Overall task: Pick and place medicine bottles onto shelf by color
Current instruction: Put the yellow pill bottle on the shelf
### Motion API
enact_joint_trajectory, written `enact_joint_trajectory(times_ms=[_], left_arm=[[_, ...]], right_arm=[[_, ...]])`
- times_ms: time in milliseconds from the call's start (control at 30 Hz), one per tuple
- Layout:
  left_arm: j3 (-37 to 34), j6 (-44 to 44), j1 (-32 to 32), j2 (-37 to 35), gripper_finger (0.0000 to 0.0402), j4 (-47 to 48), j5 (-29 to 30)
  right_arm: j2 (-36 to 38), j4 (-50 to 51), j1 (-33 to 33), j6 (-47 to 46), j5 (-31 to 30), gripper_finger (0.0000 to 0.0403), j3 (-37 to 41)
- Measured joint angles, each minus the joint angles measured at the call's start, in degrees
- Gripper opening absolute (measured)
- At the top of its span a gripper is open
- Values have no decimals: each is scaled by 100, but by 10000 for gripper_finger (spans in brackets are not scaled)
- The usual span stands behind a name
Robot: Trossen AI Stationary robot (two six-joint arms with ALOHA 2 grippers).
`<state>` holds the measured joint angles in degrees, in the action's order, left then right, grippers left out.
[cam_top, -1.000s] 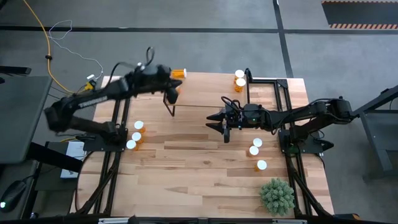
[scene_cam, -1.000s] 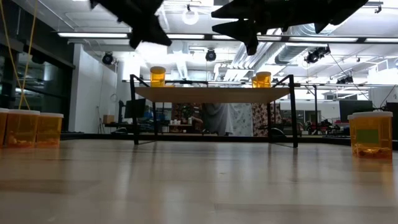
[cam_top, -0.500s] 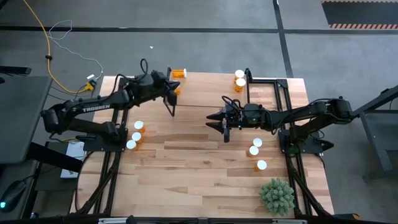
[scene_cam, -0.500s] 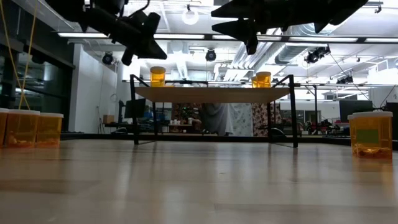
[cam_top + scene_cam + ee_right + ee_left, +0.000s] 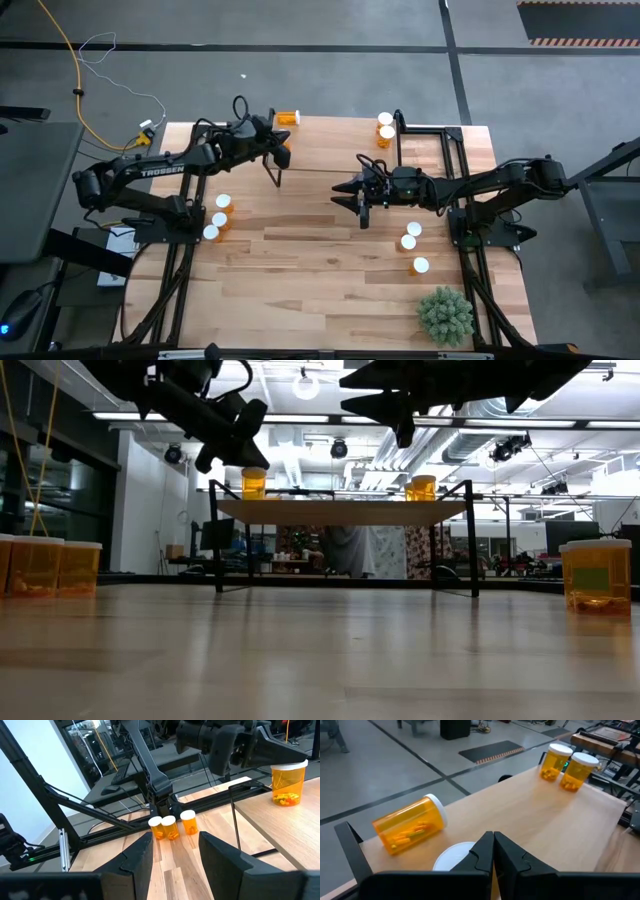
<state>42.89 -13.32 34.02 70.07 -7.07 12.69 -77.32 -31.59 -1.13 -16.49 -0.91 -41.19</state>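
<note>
Above the shelf's (image 5: 330, 140) left end, the empty left gripper (image 5: 281, 152) (fingers clenched) should open before descending on another bottle (image 5: 456, 861).

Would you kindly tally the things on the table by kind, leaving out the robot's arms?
Pill bottles: 10
Plants: 1
Shelves: 1
Total: 12

Bright overhead light, perhaps slight glare
</note>
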Motion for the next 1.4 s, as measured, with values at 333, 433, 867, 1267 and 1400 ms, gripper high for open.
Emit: enact_joint_trajectory(times_ms=[333,433,867,1267,1400], left_arm=[[0,-7,-7,0,0,-2,18],[-2,-24,-7,-1,0,-6,71],[-470,-197,-111,-5,0,-856,444],[-463,49,-100,-12,0,-684,166],[-452,107,-93,56,0,-610,-88]], right_arm=[[0,2,0,0,1,152,0],[0,2,0,0,2,152,0],[0,2,0,0,4,152,0],[0,2,0,0,4,152,0],[0,2,0,0,2,152,0]])
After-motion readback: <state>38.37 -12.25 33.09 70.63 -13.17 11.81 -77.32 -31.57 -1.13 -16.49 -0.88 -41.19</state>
